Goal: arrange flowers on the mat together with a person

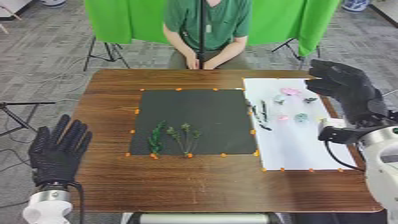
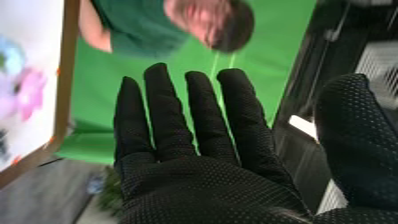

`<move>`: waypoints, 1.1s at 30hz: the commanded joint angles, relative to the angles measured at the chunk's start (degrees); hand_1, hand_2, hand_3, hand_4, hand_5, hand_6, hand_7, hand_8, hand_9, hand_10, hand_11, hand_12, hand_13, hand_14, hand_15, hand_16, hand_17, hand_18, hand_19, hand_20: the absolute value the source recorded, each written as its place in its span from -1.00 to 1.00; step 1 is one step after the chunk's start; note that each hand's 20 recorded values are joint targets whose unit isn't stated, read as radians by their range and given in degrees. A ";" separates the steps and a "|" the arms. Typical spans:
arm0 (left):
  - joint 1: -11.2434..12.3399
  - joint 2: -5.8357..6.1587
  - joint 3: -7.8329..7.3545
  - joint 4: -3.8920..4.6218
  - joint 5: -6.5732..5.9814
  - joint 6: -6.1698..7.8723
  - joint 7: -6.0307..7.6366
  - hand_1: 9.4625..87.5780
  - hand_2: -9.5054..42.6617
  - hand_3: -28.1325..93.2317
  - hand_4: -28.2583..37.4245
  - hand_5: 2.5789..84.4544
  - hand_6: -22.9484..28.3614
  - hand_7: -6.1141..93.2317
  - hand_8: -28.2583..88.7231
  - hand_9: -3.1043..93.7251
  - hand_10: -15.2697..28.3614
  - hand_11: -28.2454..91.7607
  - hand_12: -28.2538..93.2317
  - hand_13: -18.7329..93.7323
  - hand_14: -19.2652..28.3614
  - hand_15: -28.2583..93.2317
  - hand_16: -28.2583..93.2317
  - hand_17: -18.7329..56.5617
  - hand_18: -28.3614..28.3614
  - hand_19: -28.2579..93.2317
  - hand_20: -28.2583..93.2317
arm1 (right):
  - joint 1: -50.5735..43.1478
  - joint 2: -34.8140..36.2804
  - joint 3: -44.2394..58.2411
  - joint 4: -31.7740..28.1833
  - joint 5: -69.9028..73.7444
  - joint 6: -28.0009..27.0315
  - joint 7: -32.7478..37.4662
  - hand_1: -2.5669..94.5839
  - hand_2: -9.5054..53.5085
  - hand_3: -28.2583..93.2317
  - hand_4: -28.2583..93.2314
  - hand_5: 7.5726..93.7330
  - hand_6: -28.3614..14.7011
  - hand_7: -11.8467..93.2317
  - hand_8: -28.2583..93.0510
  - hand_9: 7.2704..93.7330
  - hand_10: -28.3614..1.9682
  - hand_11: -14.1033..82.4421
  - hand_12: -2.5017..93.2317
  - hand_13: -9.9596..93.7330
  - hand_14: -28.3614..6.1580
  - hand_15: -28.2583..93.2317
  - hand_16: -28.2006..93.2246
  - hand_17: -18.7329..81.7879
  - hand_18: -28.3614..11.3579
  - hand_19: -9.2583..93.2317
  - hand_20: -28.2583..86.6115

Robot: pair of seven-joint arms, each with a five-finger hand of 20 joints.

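The robot's right hand (image 1: 345,87) is over the right edge of the white sheet (image 1: 289,147), near its far corner; in the right wrist view that hand (image 2: 209,185) has straight fingers and holds nothing. The left hand (image 1: 59,152) is held up at the table's left edge, fingers straight. On the dark mat (image 1: 209,117) lie a green leafy sprig (image 1: 156,137) and thin branching stems (image 1: 186,138) side by side. The white sheet carries a pink flower (image 1: 290,91), a pale blue-green flower (image 1: 301,117), a small pink flower (image 1: 283,118) and dark sprigs (image 1: 264,110). In the right wrist view a pink flower (image 2: 32,92) shows.
A person in green sits beyond the table's far edge, with hands (image 1: 208,65) together there. Orange markers line the mat and the sheet. Brown table top (image 1: 195,185) extends in front of the mat. A thin black stand (image 1: 202,30) rises before the person.
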 commanded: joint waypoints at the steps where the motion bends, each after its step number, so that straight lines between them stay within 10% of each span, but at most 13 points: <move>1: 1.55 -0.39 -0.66 -0.33 -1.17 -0.45 1.53 -0.63 -0.11 0.62 -1.00 -0.15 0.21 -0.64 -0.69 -0.32 0.38 -0.24 -0.45 -0.30 0.30 -0.23 -0.67 -0.65 0.37 -0.02 -0.45 | -6.32 -1.23 5.47 -0.61 12.26 1.17 -2.29 -0.59 -0.41 0.75 -0.91 -0.21 0.11 -0.49 -0.71 -0.19 -0.07 -0.61 -0.64 -0.08 -0.33 -0.35 -0.23 -0.39 -0.59 -0.17 -0.29; 6: 1.66 -0.29 -0.13 -0.76 -4.11 1.59 2.88 -0.63 -0.11 0.63 -1.00 -0.23 0.18 -0.64 -0.70 -0.33 0.37 -0.25 -0.46 -0.30 0.31 -0.23 -0.67 -0.65 0.37 -0.01 -0.45 | -5.33 -1.76 4.85 -0.28 13.26 0.46 -1.27 -0.59 -0.41 0.75 -0.91 -0.20 0.12 -0.49 -0.71 -0.19 -0.06 -0.61 -0.63 -0.08 -0.33 -0.35 -0.23 -0.39 -0.59 -0.18 -0.28; 22: 1.32 -0.36 0.08 -0.93 -5.71 2.09 2.82 -0.66 -0.12 0.66 -1.00 -0.20 0.19 -0.62 -0.71 -0.31 0.38 -0.23 -0.46 -0.28 0.34 -0.20 -0.67 -0.67 0.42 0.02 -0.44 | -7.59 -5.92 8.39 -0.98 13.65 -6.02 0.95 -0.59 -0.38 0.75 -0.91 -0.16 0.11 -0.48 -0.71 -0.17 -0.05 -0.60 -0.63 -0.05 -0.36 -0.34 -0.23 -0.39 -0.62 -0.17 -0.26; 25: 1.05 -0.25 0.51 -1.53 -7.32 5.20 3.21 -0.65 -0.13 0.68 -1.00 -0.16 0.21 -0.61 -0.71 -0.29 0.39 -0.22 -0.46 -0.27 0.34 -0.19 -0.67 -0.68 0.43 0.04 -0.44 | -7.49 -6.48 8.57 -1.05 13.40 -6.96 1.19 -0.58 -0.37 0.75 -0.91 -0.16 0.12 -0.48 -0.71 -0.16 -0.05 -0.59 -0.63 -0.05 -0.37 -0.34 -0.23 -0.39 -0.62 -0.16 -0.26; 27: 1.19 -0.39 0.45 -1.36 -8.53 4.05 3.35 -0.65 -0.13 0.69 -1.00 -0.13 0.23 -0.61 -0.71 -0.27 0.40 -0.21 -0.45 -0.25 0.35 -0.18 -0.67 -0.68 0.44 0.05 -0.44 | -7.56 -6.99 9.09 -1.08 13.48 -8.06 1.47 -0.58 -0.36 0.75 -0.91 -0.15 0.12 -0.48 -0.71 -0.16 -0.05 -0.59 -0.63 -0.04 -0.36 -0.34 -0.23 -0.39 -0.62 -0.16 -0.26; 33: 1.40 -0.42 0.65 -2.00 -10.45 6.59 4.49 -0.65 -0.13 0.70 -1.00 -0.09 0.24 -0.60 -0.70 -0.24 0.41 -0.19 -0.45 -0.23 0.36 -0.15 -0.68 -0.68 0.45 0.07 -0.44 | -5.66 -2.98 3.80 -0.65 12.88 -1.98 0.70 -0.58 -0.36 0.76 -0.91 -0.14 0.11 -0.48 -0.71 -0.16 -0.05 -0.58 -0.63 -0.04 -0.36 -0.34 -0.23 -0.39 -0.62 -0.16 -0.26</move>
